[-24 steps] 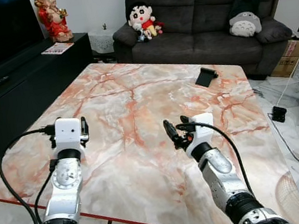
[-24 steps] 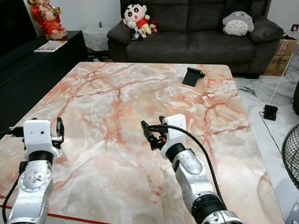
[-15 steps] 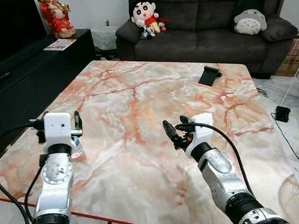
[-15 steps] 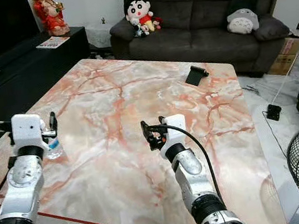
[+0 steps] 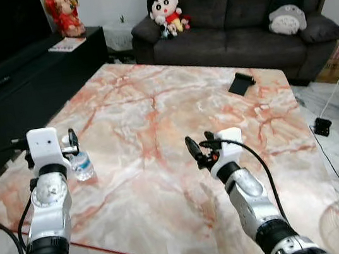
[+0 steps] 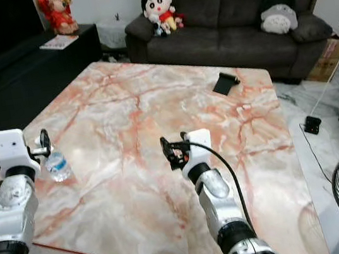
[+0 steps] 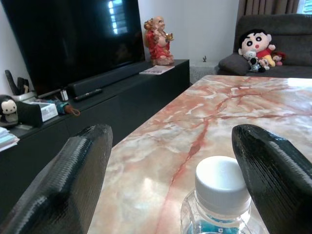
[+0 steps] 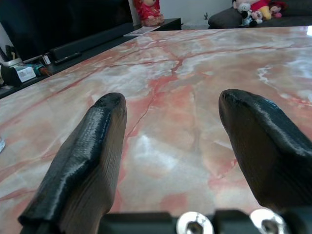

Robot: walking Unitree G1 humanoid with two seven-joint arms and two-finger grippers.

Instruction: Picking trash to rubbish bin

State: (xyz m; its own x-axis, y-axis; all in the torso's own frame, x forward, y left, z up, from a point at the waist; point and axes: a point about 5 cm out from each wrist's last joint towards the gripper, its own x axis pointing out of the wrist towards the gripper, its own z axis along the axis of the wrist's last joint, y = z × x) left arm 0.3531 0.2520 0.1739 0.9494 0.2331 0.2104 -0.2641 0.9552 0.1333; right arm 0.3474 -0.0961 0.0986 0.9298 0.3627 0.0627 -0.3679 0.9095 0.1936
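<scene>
At left of the frame, the left gripper [image 7: 168,161] is wide around a water bottle [image 5: 83,165]; its wrist view shows the white cap [image 7: 223,184]. The right gripper [image 5: 201,148] is wide over the marble table [image 5: 154,110].

Head stereo pair looked forward-down across marble table [image 5: 156,122] toward sofa [image 5: 247,7]. 2 wrist cameras sat low, close over same tabletop, facing TV console [image 7: 97,97].

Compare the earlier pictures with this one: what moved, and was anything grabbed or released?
The left claw swung out toward the robot's left, uncovering a small water bottle standing on the table; its open fingers now flank the bottle's cap without gripping. The right claw stayed open over the table. The black thing at the far edge kept its place.
</scene>
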